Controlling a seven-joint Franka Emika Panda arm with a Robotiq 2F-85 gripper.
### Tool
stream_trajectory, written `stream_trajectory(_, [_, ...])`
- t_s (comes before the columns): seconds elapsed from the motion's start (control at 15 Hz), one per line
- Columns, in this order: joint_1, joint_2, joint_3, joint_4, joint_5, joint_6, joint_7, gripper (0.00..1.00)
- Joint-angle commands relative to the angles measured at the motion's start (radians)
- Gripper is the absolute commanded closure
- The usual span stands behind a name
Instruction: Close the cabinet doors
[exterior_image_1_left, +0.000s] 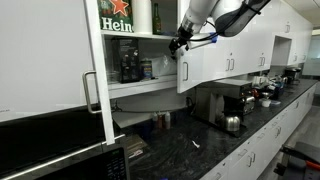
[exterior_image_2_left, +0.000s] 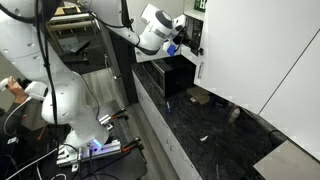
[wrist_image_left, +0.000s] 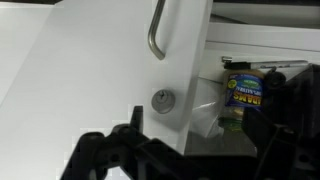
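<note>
I see a green Heineken box (exterior_image_1_left: 116, 14) on the top shelf; below it a dark box (exterior_image_1_left: 129, 66) stands on the next shelf; the wrist view shows me a jar with a blue and yellow label (wrist_image_left: 241, 92), upright; in an exterior view the black countertop (exterior_image_1_left: 190, 155) runs away from me, carrying a black coffee machine (exterior_image_1_left: 212, 103) with a silver kettle (exterior_image_1_left: 233, 122) just beside it; a microwave (exterior_image_1_left: 60, 160) fills the bottom corner.

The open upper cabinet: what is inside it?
A Heineken box on the top shelf and a dark container below. A white roll, a green bottle, a labelled jar and a plastic bag also show.
</note>
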Motion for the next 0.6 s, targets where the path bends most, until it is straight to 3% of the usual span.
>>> stream_trajectory(0.0, [0.003, 0.067, 0.008, 0.063, -0.085, 0.032, 0.038, 0.0])
stream_trajectory(0.33, [0.009, 0.088, 0.009, 0.075, -0.152, 0.027, 0.074, 0.0])
stream_trajectory(0.53, [0.012, 0.092, 0.01, 0.089, -0.253, 0.01, 0.157, 0.0])
